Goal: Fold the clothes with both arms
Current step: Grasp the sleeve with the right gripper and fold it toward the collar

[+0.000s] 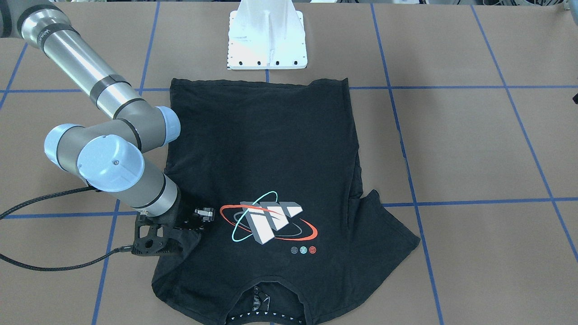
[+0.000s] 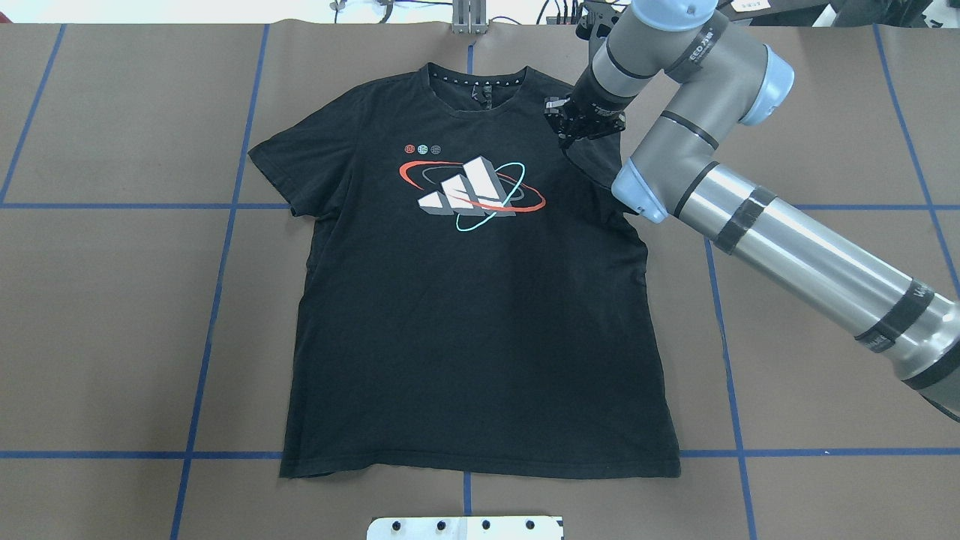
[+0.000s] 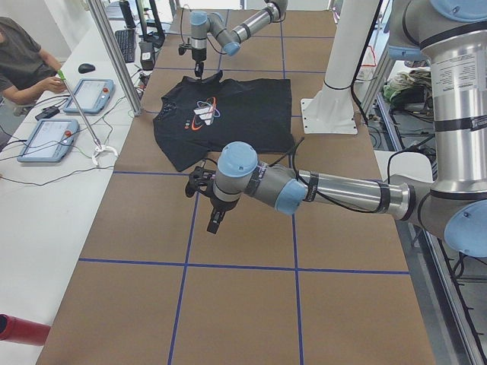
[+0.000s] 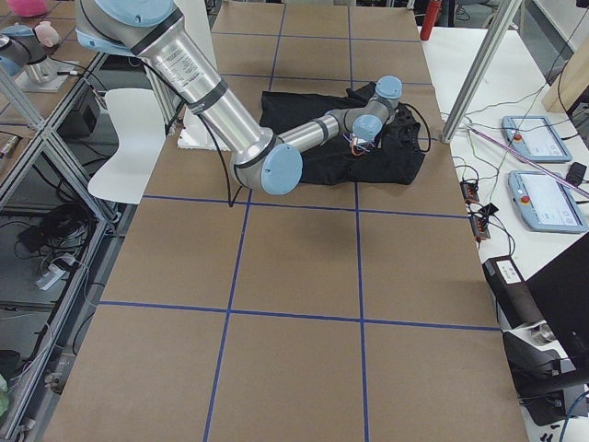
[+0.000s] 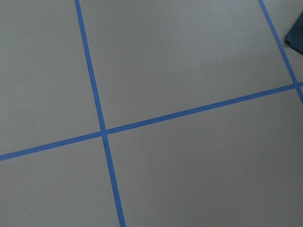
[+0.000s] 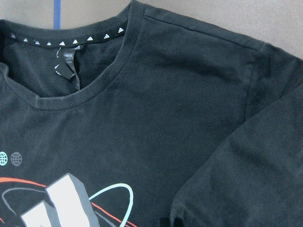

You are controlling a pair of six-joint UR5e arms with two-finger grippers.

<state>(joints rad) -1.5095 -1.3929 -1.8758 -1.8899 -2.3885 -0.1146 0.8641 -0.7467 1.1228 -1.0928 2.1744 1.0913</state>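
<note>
The black T-shirt (image 1: 271, 149) with the orbit graphic lies flat and face up on the table (image 2: 112, 300), collar away from the robot's base. My right gripper (image 2: 568, 142) is low over the shirt's shoulder beside the collar. Its fingers look closed on the sleeve, which is drawn inward over the chest (image 6: 227, 179). It also shows in the front view (image 1: 203, 215). My left gripper (image 3: 214, 222) shows only in the left side view, over bare table well away from the shirt. I cannot tell whether it is open or shut. Its wrist view catches only a shirt corner (image 5: 296, 38).
The white mounting pedestal (image 1: 266, 40) stands just behind the shirt's hem. Blue tape lines (image 5: 102, 132) grid the brown table. A black cable (image 1: 45, 266) trails from the right wrist. An operator (image 3: 23, 61) and control tablets (image 3: 46, 141) are along the far side bench.
</note>
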